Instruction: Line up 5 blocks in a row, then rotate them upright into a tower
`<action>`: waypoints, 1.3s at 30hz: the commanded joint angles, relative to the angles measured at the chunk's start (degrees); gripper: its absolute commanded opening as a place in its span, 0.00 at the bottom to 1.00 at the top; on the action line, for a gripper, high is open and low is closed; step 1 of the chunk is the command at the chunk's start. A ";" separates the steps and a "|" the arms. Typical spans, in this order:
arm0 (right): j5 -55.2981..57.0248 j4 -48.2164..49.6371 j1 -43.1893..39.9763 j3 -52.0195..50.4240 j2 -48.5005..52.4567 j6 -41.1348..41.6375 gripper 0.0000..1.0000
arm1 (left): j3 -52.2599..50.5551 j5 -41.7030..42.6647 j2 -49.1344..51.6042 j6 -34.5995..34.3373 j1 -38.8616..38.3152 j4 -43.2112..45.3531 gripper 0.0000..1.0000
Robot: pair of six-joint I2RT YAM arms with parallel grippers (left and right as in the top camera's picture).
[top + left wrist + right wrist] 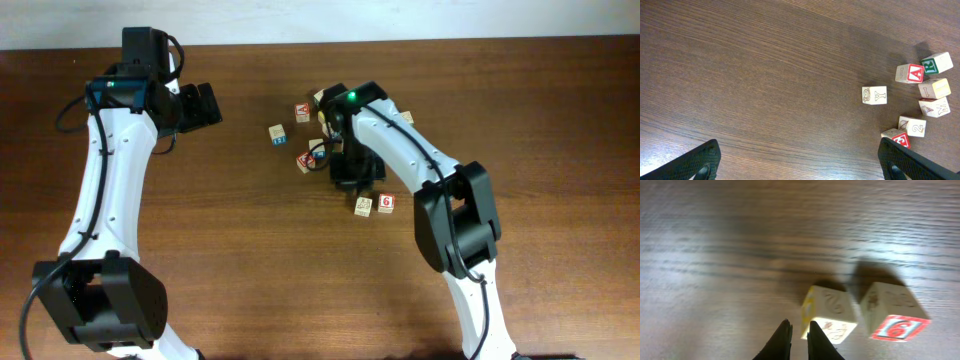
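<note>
I found the blocks (277, 133) scattered mid-desk (200, 250), each a cube with no long axis. The "6" block (897, 327) sat numeral upward, just beside the yellow-faced cube (830, 312). I noted the right gripper (798, 329) nearly together and empty beside that cube, and the left gripper (797, 152) wide apart and empty.

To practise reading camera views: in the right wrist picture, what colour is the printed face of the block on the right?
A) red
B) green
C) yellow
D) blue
A: the right-hand block shows a red 6 in a red frame on its near face, beside the yellow-edged cube.
</note>
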 commanded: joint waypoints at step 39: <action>10.08 -0.83 1.07 -5.70 0.42 -3.76 0.13 | 0.94 -0.59 0.31 -0.74 0.02 0.04 0.99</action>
